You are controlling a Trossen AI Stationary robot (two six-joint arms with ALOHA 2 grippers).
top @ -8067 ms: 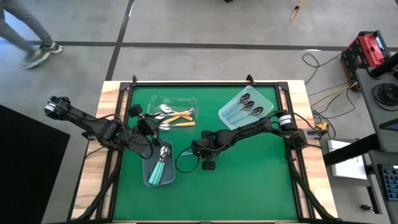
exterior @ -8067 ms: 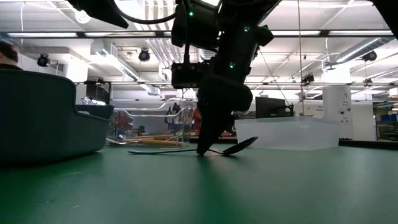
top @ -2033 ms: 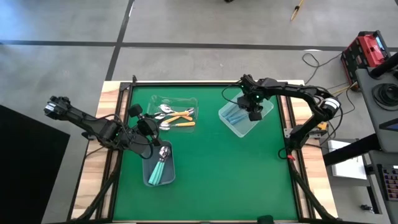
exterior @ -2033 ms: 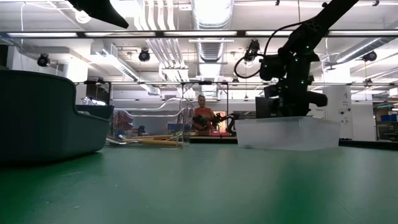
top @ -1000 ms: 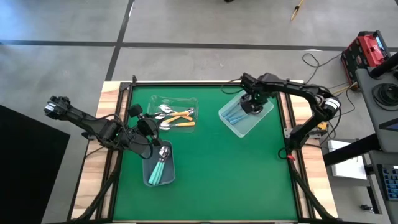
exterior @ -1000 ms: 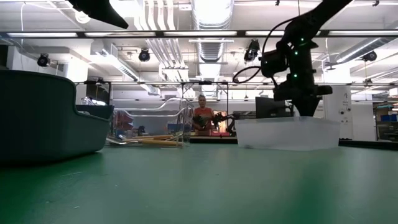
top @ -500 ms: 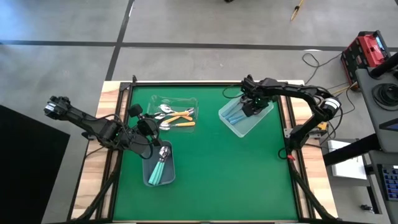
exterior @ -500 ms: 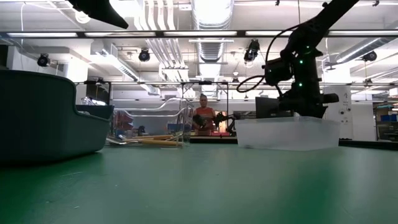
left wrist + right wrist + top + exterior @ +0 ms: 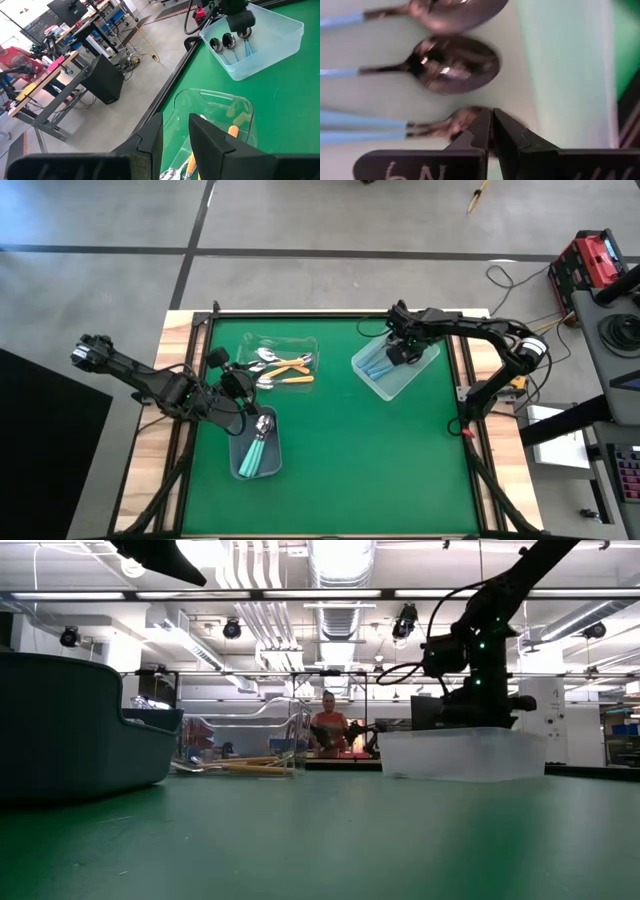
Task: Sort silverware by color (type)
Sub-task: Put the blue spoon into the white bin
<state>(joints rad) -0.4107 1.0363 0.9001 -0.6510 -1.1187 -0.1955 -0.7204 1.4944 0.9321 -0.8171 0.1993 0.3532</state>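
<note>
The right gripper [image 9: 403, 352] hangs inside the clear bin [image 9: 424, 364], fingers [image 9: 480, 131] closed and empty just above the blue-handled spoons [image 9: 451, 64] lying there. The left gripper [image 9: 240, 388], fingers partly open holding nothing, waits well left of that bin

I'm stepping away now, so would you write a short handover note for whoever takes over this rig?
Right tool: shut, low inside the clear bin, tips at the light blue spoons; nothing visibly held.
Left tool: waiting above the grey bin, fingers a little apart, empty as far as I can see.
Done: light blue spoons lie in the clear bin; teal spoons lie in the grey bin.
Left: the orange-handled pieces remain in the clear tray. Check whether any still need moving.
</note>
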